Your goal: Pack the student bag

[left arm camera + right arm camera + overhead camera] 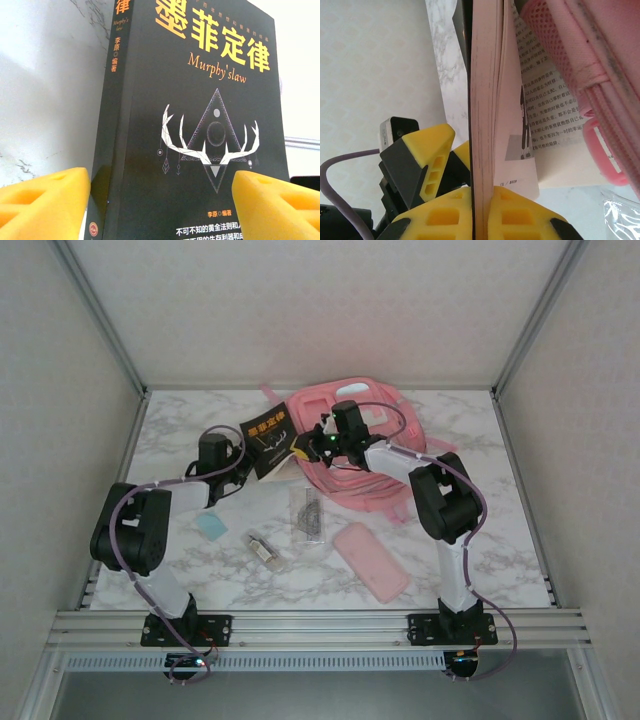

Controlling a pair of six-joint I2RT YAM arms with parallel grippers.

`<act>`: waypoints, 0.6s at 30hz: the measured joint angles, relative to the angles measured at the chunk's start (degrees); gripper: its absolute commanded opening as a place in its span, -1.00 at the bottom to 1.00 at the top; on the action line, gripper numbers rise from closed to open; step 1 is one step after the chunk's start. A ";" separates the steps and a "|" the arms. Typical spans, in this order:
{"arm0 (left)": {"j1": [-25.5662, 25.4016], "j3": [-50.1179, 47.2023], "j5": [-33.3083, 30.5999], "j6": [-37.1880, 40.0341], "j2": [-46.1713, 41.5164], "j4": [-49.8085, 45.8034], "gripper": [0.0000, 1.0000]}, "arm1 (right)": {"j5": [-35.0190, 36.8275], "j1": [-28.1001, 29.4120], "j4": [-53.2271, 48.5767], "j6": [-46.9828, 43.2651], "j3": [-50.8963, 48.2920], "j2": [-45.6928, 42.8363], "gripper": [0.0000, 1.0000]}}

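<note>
The right jaws were clamped on the book (482, 125). Their yellow pads (450, 220) pressed either side of its page block near a corner, with the black cover on the left and some pages fanned loose on the right. Just beyond those pages was the pink bag (580, 60), its mesh and trim close to the open leaves; whether they touched could not be told.

The left jaws stood apart, their pads (40, 200) spread before the book (200, 125). They faced its front cover, which bore orange characters, the words "Murphy's law" and a white antler design. Whether either pad touched the book could not be told. From the right wrist, one left finger (422, 160) showed just beside the cover.

From above, the book (268, 438) hung tilted over the marble counter (480, 540) between the two arms, at the bag's left edge. The bag (355, 495) lay at the back middle of the counter, partly under the right arm (440, 495). Nearer the bases, a pink case (370, 562), a clear set square (308, 515), a small clear packet (263, 548) and a pale blue piece (211, 526) lay on the counter.
</note>
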 measured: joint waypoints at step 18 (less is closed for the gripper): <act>-1.09 1.79 0.70 1.75 0.61 -1.49 0.46 | -2.27 -1.79 4.07 2.69 -2.56 -0.52 -0.97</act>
